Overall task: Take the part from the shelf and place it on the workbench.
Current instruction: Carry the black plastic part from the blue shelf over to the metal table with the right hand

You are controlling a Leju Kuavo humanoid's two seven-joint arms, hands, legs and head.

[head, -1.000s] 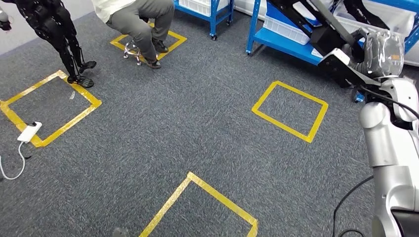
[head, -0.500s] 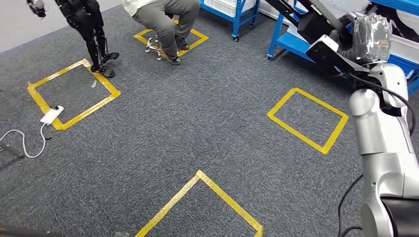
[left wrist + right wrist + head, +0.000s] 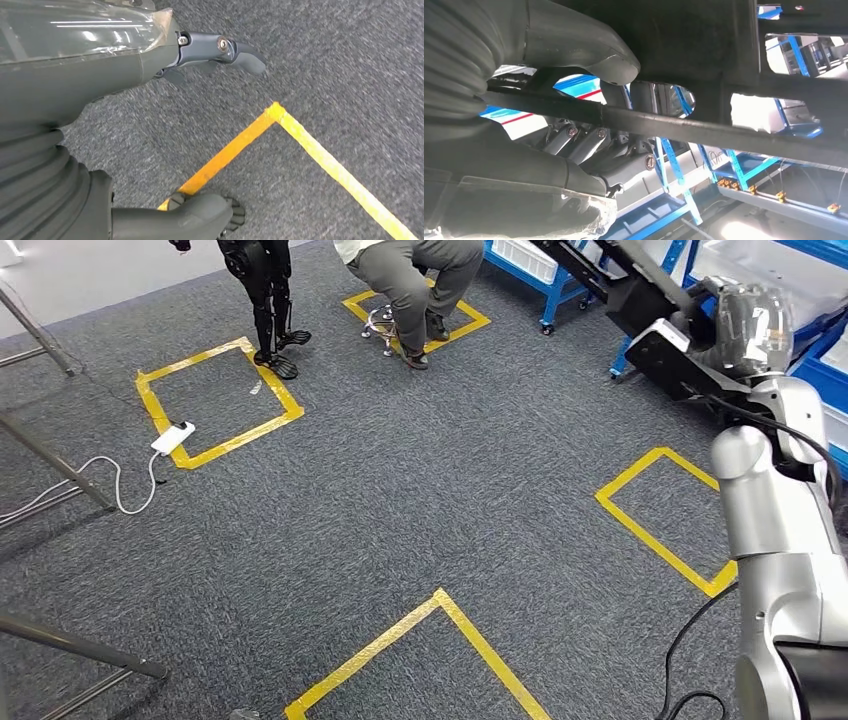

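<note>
Head view has swung since earlier frames, camera moved. Right hand [image 3: 735, 325] grips the black part [image 3: 625, 285] up by the blue shelf [image 3: 590, 285]. Left hand [image 3: 215, 52] hangs loose, holding nothing. Four yellow floor squares [image 3: 215, 405], one seated person [image 3: 415, 275].

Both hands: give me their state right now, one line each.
Left hand: holds nothing, fingers loosely extended above the carpet.
Right hand: grips the black part, fingers wrapped around its bar.

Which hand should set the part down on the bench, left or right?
Right. The right hand already grips the black part, raised near the blue shelf. The left hand hangs over the carpet, holding nothing.
</note>
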